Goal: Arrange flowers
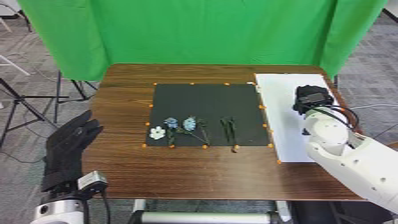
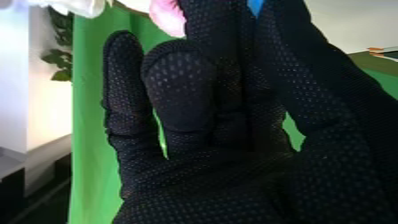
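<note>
Blue flowers (image 1: 189, 123), white flower (image 1: 157, 133), green stems (image 1: 228, 129) between left robot hand (image 1: 66, 147), nearly closed, and right robot hand (image 1: 312, 97), grip cannot tell. Probably light, petals fragile, stems bendy; best pinched below blooms.

Mat (image 1: 209, 105) blk, orange dots (image 1: 206, 146); white flwr (image 1: 157, 133), blue flwrs (image 1: 189, 124); tbl (image 1: 213, 175) brn; curtain (image 1: 204, 35) grn; sheet (image 1: 284, 135) white

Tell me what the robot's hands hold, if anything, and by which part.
The left hand holds nothing. For the right hand it cannot be told: a pink petal-like piece shows behind it, but no hold on any part is visible.
</note>
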